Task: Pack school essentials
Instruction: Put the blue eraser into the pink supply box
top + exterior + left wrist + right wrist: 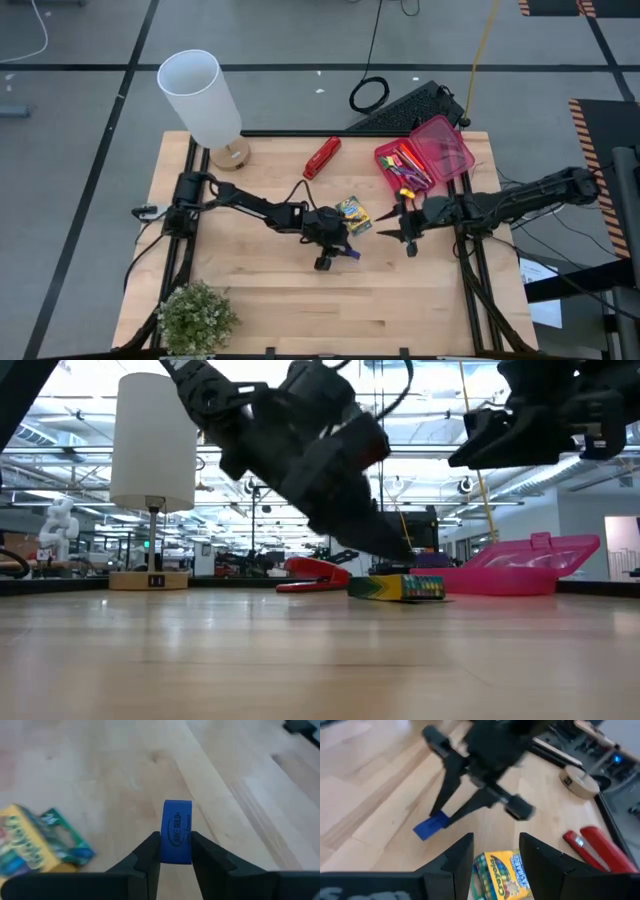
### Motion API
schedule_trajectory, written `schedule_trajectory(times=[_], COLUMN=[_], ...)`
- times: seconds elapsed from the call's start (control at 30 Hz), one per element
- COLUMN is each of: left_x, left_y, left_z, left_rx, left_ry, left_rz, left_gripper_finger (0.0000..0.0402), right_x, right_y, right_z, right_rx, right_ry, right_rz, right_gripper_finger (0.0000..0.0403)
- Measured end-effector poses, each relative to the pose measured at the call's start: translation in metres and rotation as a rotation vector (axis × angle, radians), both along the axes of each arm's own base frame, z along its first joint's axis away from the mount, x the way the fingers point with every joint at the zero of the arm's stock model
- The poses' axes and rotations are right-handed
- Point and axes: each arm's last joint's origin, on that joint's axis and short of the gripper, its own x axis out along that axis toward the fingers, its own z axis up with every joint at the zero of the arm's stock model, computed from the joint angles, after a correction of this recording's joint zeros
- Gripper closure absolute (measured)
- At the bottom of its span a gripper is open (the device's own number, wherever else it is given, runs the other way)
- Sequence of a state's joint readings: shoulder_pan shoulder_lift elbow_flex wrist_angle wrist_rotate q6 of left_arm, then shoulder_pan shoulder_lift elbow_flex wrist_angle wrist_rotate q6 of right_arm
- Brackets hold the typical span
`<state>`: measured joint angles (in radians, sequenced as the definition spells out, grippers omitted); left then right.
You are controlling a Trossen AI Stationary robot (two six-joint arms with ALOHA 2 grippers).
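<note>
— While pinching the blue eraser (177, 832) upright between its jaws, close over the middle of the worktop (260, 300), left gripper (338, 250) to head where?

— Toward the pink box (380, 152), open at the far right corner with coloured stationery already in the tray (pink lid thrown back alongside). Judged the proper home for the eraser.

— Anything in the way?

— Yes: right gripper (405, 232), jaws spread and holding nothing, near the crayon box (353, 213) and roughly between eraser and pink box. Best to lift first, then either wait or swing wide, rather than cut across under that arm.

— And the grip?

— Held by the lower part only, with a good deal poking out past the tips. So slow, smooth moves; otherwise some risk of a twist and a slip.

— Release?

— Low over the tray, not over the lid. Spread the jaws only once well inside the rim, since a small eraser dropped from height could bounce out. Also steer clear of the red stapler (322, 157), lying near the far edge and no part of the load.
</note>
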<state>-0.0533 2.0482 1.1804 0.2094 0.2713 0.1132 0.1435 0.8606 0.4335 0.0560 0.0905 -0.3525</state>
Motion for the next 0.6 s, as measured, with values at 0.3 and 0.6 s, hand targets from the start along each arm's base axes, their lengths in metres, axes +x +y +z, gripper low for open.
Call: schedule_trajectory(times=[0.3,0.6], left_x=[-0.007,-0.017], left_y=[0.008,0.01], left_z=[0.044,0.057], left_rx=[-0.087,-0.135], left_ry=[-0.041,0.03], left_rz=[0.121,0.18], left_gripper_finger=[0.0298,0.0298], right_x=[0.014,0.032], right_y=[0.028,0.045], right_z=[-0.02,-0.032], right_rx=[-0.309,-0.507], right_ry=[0.043,-0.024], right_rz=[0.061,0.125], right_gripper_finger=[0.0249,0.0249])
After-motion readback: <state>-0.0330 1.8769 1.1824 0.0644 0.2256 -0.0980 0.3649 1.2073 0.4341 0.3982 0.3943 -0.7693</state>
